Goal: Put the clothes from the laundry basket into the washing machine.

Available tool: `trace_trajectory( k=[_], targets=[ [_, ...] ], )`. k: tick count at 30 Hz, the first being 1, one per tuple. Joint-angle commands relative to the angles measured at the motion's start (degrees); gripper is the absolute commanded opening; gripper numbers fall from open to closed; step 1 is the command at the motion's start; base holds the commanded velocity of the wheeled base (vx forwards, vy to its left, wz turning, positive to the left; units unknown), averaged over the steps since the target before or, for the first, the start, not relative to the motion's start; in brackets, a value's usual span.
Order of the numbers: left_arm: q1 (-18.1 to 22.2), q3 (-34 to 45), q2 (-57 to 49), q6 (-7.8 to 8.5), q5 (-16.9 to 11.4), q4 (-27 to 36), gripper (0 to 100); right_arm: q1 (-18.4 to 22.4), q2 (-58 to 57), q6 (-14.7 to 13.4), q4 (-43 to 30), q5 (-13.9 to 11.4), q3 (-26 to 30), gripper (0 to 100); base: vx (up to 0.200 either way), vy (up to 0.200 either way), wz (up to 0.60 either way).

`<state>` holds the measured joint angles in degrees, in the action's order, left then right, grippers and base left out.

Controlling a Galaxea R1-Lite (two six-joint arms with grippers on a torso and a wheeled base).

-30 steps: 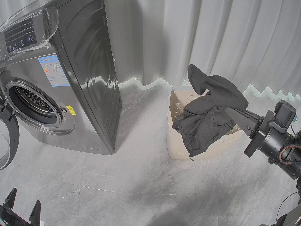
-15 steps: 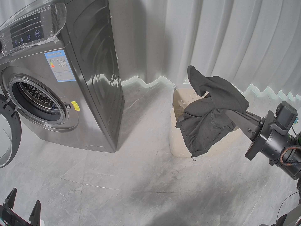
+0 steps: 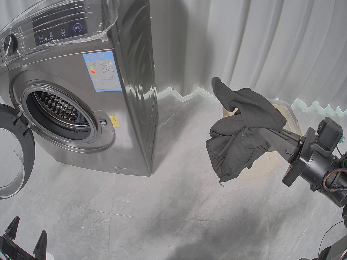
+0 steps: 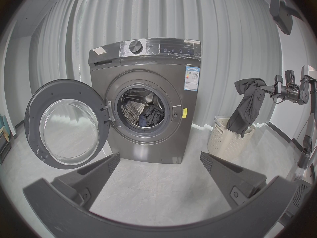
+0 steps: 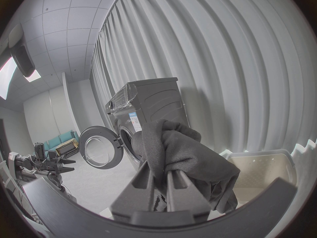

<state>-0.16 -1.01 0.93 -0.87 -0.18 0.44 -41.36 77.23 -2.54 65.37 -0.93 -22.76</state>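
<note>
Pale pleated curtains hang across the whole back of the room, their wavy hem meeting a grey, marble-veined tile floor. Overhead runs a ceiling of square panels with a lit panel lamp. Far off, against a white wall, stands a teal sofa.

Floor separates laundry basket from washing machine, whose door stands wide open.
</note>
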Motion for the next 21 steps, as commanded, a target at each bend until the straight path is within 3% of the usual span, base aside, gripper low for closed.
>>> trace_trajectory(
  k=[1,21],
  targets=[
    [0.0,0.8,-0.7,-0.01,0.0,0.0,100,0.0,0.1,0.1,0.0,0.0,0.0,0,0.0,0.2,0.0],
    [0.0,0.8,-0.7,-0.01,0.0,0.0,100,-0.2,0.2,0.3,0.1,-1.0,0.0,0,0.0,0.2,0.0]
  ],
)
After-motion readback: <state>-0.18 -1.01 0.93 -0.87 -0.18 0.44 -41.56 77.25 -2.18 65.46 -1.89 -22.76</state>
